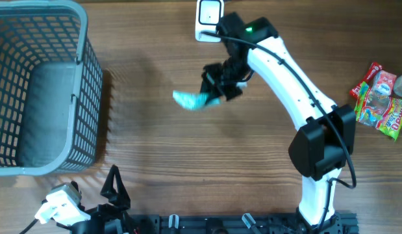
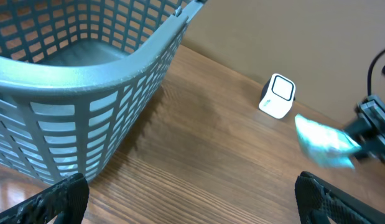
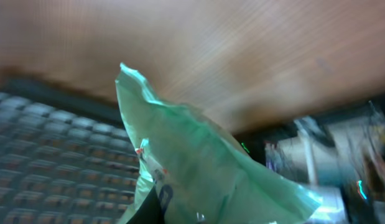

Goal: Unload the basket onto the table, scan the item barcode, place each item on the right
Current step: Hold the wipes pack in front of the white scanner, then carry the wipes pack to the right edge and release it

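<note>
1. Worktop point(image 1: 188, 149): wood-grain surface that carries all items.
2. Basket point(image 1: 38, 84): grey plastic lattice. It stands at the left edge of the worktop, and its interior shows no contents in the overhead view.
3. Right arm point(image 1: 285, 78): white links. It reaches from the near right edge up toward the far centre of the worktop.
4. Snack packets point(image 1: 382, 101): a multicoloured cluster at the far right edge, well apart from the arm's working end.
5. Packet point(image 1: 191, 99): teal-green and soft-sided. It is held clear of the worktop, near the centre and between the basket and the scanner. In the right wrist view it fills the lower frame, with a small printed mark on its surface. The image is too blurred to tell whether that mark is a barcode.
6. Scanner point(image 1: 209, 16): a small white unit at the far edge of the worktop, beside the right arm's wrist and apart from the packet.
7. Right claw point(image 1: 212, 96): pinching one end of the packet, whose free end points toward the basket.
8. Left claw point(image 1: 113, 187): fingers spread wide and holding nothing, at the near edge just beside the basket.
</note>
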### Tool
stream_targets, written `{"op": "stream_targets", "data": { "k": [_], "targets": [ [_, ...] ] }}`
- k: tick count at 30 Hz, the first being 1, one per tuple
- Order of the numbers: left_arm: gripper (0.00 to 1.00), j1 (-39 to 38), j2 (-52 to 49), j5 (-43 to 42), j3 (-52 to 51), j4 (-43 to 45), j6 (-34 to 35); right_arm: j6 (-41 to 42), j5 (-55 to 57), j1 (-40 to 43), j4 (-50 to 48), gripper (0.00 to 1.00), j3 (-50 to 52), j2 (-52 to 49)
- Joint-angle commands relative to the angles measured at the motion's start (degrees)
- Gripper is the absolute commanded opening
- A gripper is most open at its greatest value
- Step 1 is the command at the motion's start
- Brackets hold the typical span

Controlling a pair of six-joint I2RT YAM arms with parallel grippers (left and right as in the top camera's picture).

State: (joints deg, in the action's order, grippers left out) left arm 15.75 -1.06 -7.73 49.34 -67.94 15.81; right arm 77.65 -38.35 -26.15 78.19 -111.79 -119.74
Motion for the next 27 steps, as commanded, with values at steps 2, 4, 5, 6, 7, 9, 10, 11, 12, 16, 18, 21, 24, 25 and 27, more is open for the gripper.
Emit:
{"op": "stream_targets", "data": {
  "k": [2, 4, 5, 6, 7, 9, 10, 11, 12, 16, 18, 21, 24, 25, 27],
  "targets": [
    [1.0, -0.2, 0.3, 0.3, -0.1, 0.2, 0.3, -6.5, 27.0, 2.8, -14.9, 0.04, -0.3, -0.4],
    [1.0, -0.2, 0.3, 0.3, -0.1, 0.2, 0.3, 6.9, 45.9, 2.2, -18.3, 0.04, -0.2, -0.5],
    [1.0, -0.2, 0.3, 0.3, -0.1, 0.2, 0.3, 11.1, 49.4, 1.9, -20.6, 0.04, -0.2, -0.8],
    [1.0, -0.2, 0.3, 0.3, -0.1, 0.2, 0.3, 14.1, 50.6, 1.7, -25.7, 0.04, -0.1, -1.7],
    [1.0, -0.2, 0.3, 0.3, -0.1, 0.2, 0.3, 13.7, 49.6, 1.6, -32.0, 0.05, -0.1, -2.9],
    [1.0, -0.2, 0.3, 0.3, -0.1, 0.2, 0.3, 10.3, 47.7, 1.6, -45.0, 0.04, -0.1, -6.7],
    [1.0, -0.2, 0.3, 0.3, -0.1, 0.2, 0.3, 5.7, 47.8, 1.6, -54.8, 0.05, -0.1, -10.0],
    [1.0, -0.2, 0.3, 0.3, -0.1, 0.2, 0.3, 3.0, 48.6, 1.6, -58.8, 0.05, -0.1, -11.5],
    [1.0, -0.2, 0.3, 0.3, -0.1, 0.2, 0.3, 0.1, 52.2, 1.6, -64.3, 0.05, -0.1, -14.0],
    [1.0, -0.2, 0.3, 0.3, -0.1, 0.2, 0.3, -3.1, 62.1, 1.6, -75.5, 0.05, -0.1, -19.0],
    [1.0, -0.2, 0.3, 0.3, -0.1, 0.2, 0.3, -3.1, 64.1, 1.8, -77.0, 0.04, -0.1, -20.4],
    [1.0, -0.2, 0.3, 0.3, -0.1, 0.2, 0.3, -3.1, 65.0, 1.9, -78.1, 0.05, -0.1, -20.6],
    [1.0, -0.2, 0.3, 0.3, -0.1, 0.2, 0.3, -1.8, 63.5, 2.2, -79.1, 0.05, -0.2, -20.6],
    [1.0, -0.2, 0.3, 0.3, -0.1, 0.2, 0.3, -1.0, 62.5, 2.3, -78.8, 0.05, -0.2, -20.6],
    [1.0, -0.2, 0.3, 0.3, -0.1, 0.2, 0.3, -1.5, 62.6, 2.4, -75.7, 0.05, -0.7, -20.1]
  ]
}}
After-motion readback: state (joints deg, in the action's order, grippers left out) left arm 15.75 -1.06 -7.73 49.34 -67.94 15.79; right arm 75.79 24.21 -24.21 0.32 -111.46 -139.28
